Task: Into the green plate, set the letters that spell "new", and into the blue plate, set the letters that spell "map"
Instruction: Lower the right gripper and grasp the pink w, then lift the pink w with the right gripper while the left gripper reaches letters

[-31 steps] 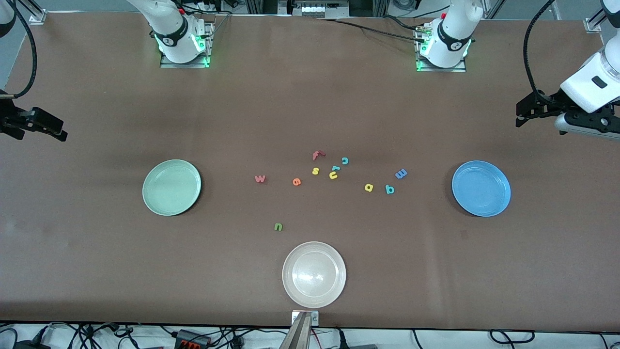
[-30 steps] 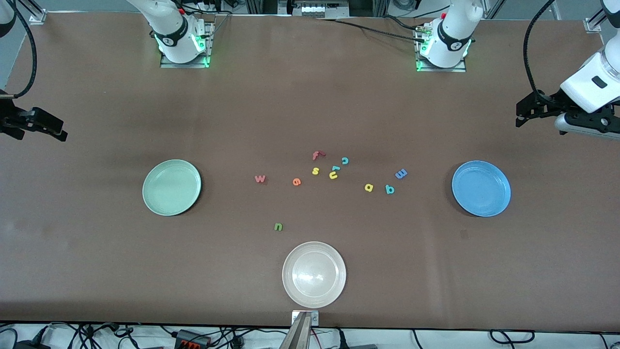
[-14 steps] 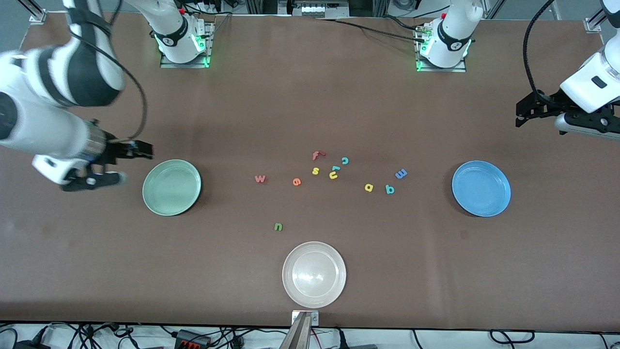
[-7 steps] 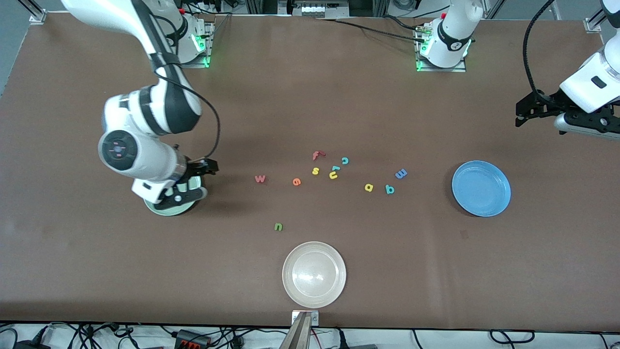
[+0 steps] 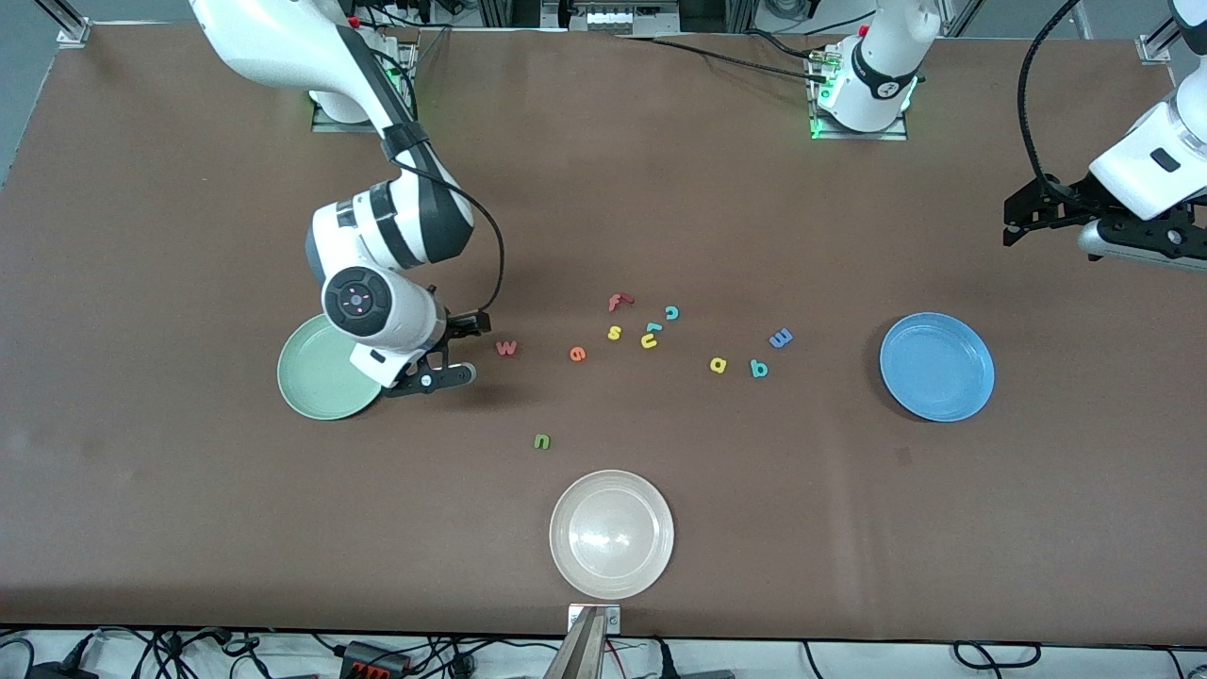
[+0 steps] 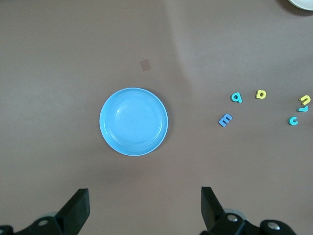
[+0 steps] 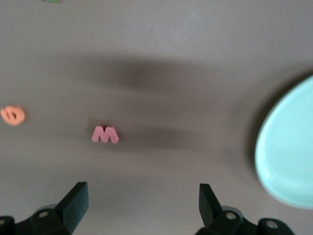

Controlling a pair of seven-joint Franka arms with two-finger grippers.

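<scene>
the right pincer (image 5: 459,351) hangs over the bench (image 5: 189,528) between the green plate (image 5: 316,382) and the red w (image 5: 506,348), its fingers spread wide with nothing between them. the right arm covers part of the green plate's rim. in the right wrist view the red w (image 7: 104,134) lies flat on the bench, apart from both fingertips.

the orange e (image 5: 577,354) lies just past the w, toward the left arm's end. the green n (image 5: 541,440) sits alone, nearer the front camera, close to the whitish plate (image 5: 611,534). the yellow a (image 5: 718,365), teal p (image 5: 758,368) and blue m (image 5: 780,338) lie together near the blue plate (image 5: 936,367), none touching it. both the green and blue plates hold no letters.

a red f (image 5: 618,302), yellow s (image 5: 614,332), yellow u (image 5: 649,341) and teal c (image 5: 671,312) lie in a loose cluster in the middle.

the left pincer (image 5: 1014,224) waits up high at the left arm's end of the bench, wide open and holding nothing; the left wrist view shows it over bare bench beside the blue plate (image 6: 133,121).
</scene>
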